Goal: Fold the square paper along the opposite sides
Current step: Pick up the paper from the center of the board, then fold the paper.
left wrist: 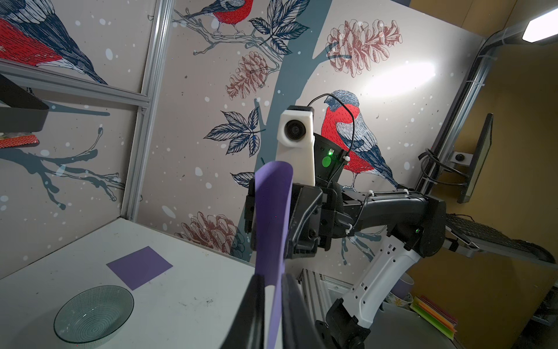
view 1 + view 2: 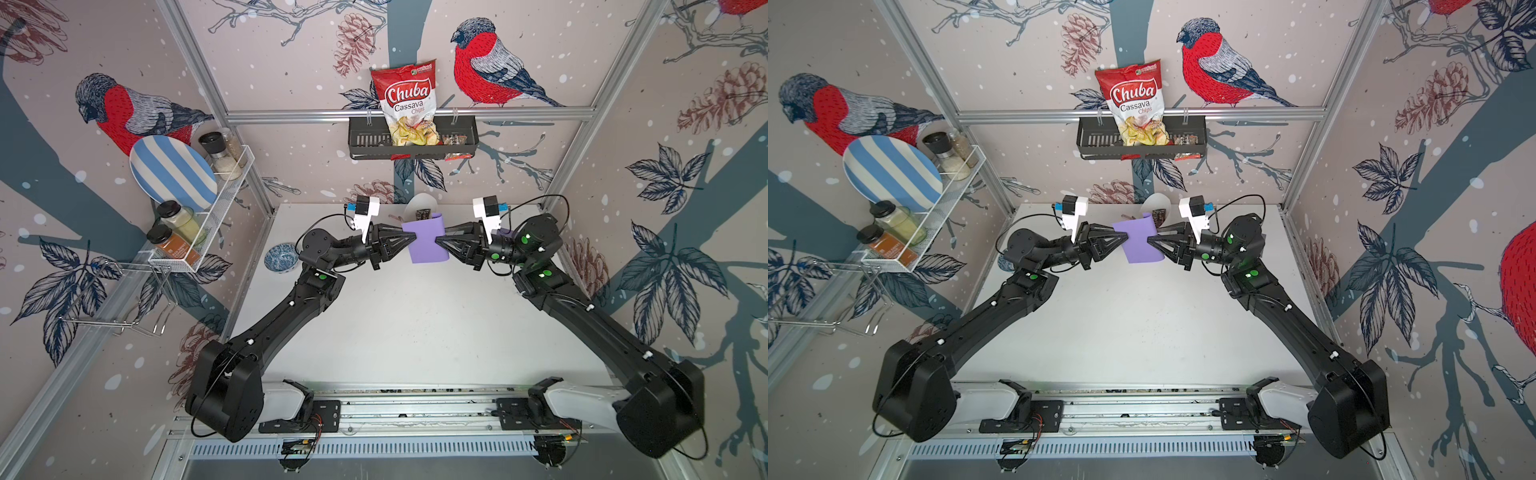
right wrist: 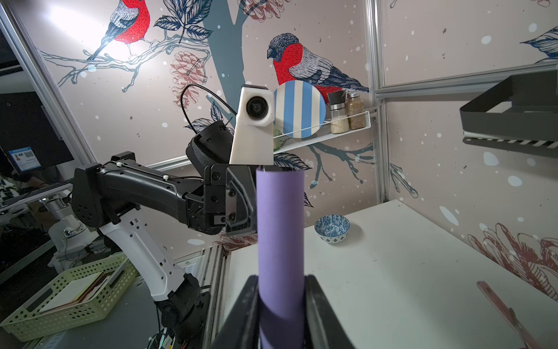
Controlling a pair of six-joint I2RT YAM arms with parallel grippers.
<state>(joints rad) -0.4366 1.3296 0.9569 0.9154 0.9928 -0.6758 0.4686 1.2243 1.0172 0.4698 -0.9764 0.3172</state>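
**Desk:** What does the frame show?

**Photographer:** Two black arms meet over the far part of the white table (image 2: 415,324). The purple square paper (image 2: 426,245) hangs in the air between them, clear of the surface. In both top views it bows into a curl, and its far edge is rolled over.

**Desk:** Who has hold of it?

**Photographer:** Both do. The left gripper (image 2: 412,237) pinches one side edge, and its wrist camera shows the fingers (image 1: 256,302) still closing around the loosely bent paper. The right gripper (image 2: 439,242) clamps the opposite edge, its jaws set partly apart around a loop of the paper.

**Desk:** Which step is this?

**Photographer:** By my reading, it is the bend before the crease. The paper is curved over in mid-air but nothing is flattened yet.

**Desk:** And next?

**Photographer:** Probably the two free edges get lined up square, then the paper is lowered and the fold pressed flat. Paper this thin would likely skew or tear under an uneven pull. A second purple sheet (image 1: 139,267) and a glass bowl (image 1: 93,314) lie on the table nearby, so the landing wants a bare patch.
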